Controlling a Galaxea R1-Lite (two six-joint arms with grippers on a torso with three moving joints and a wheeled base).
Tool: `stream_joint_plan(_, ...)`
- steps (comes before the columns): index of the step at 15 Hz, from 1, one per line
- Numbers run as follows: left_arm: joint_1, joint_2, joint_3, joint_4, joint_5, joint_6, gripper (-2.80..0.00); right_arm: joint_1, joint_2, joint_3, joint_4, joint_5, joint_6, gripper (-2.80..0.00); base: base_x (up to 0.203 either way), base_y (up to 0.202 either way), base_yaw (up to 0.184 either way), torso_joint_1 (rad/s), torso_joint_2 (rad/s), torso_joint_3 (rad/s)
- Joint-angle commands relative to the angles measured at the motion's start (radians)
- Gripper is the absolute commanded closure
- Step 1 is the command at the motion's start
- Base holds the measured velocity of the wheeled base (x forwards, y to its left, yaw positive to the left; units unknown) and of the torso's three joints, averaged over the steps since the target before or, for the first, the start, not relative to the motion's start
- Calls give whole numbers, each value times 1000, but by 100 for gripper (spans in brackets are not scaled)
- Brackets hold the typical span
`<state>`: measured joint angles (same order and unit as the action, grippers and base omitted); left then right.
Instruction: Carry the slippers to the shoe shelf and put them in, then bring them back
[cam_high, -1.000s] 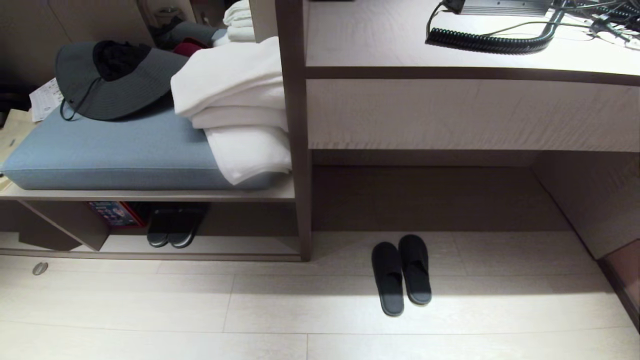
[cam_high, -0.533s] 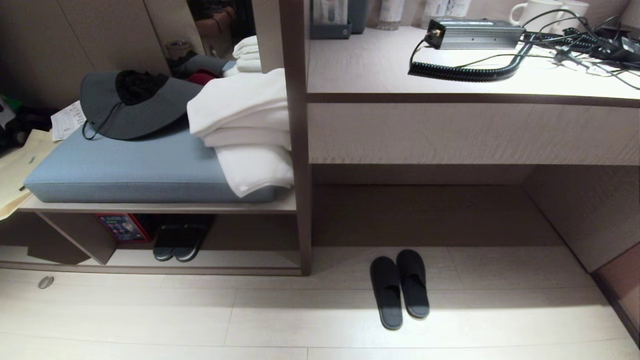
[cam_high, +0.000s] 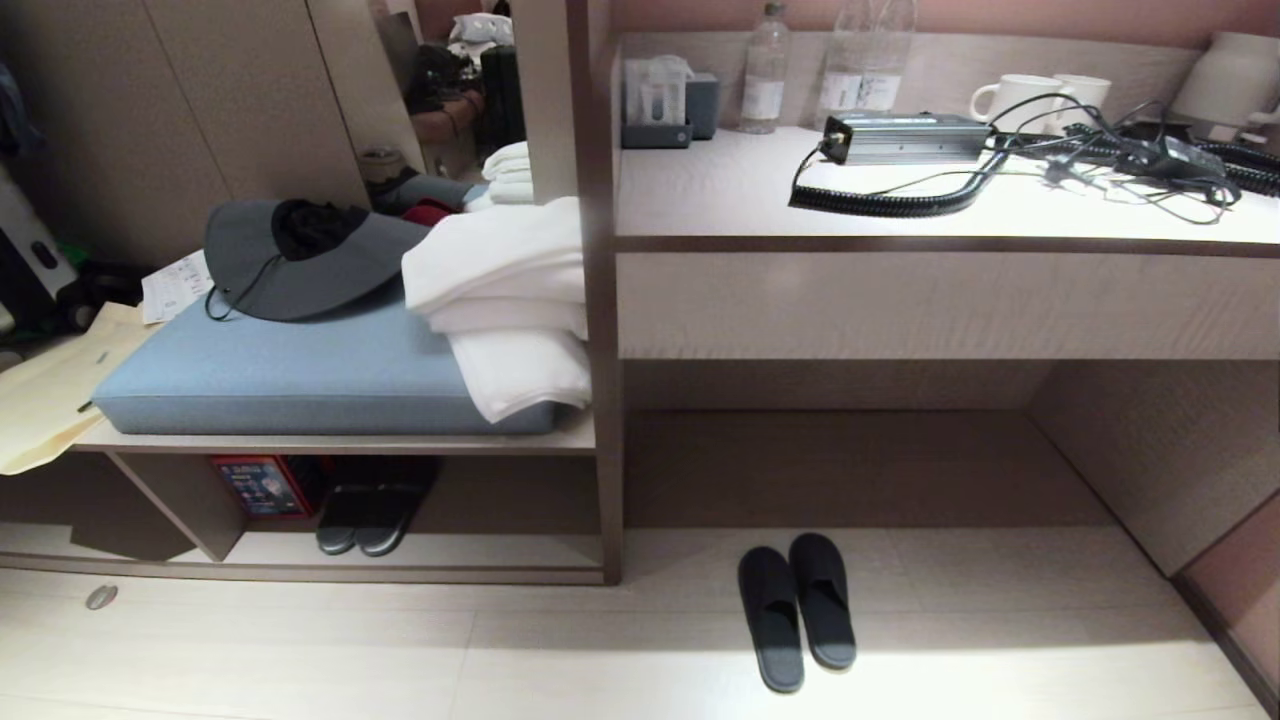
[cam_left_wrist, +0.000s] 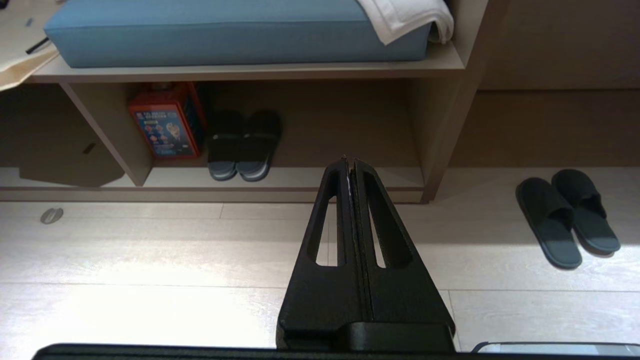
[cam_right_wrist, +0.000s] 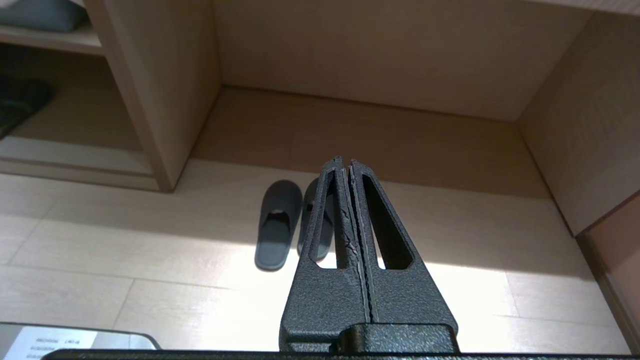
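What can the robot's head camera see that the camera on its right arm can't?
Only the head view shows the desk top with its bottles, mugs and cables, plus the grey hat.

Only the right wrist view shows the right claw, shut and hanging above the floor.

Both show the slippers, side by side on the floor at the mouth of the open space under the desk.
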<state>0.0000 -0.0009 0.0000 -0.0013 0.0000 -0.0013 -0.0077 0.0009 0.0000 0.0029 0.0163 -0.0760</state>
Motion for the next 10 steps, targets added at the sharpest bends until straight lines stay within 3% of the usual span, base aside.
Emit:
stream_joint_plan(1,0,1,0,0,2,0,0,0,2,0,0,0,-1,0,0,0,0,4,2,204)
stream_joint_plan(10,0,0,0,0,0,1,0,0,1,0,0,1,-1,0,0,0,0,1,2,201)
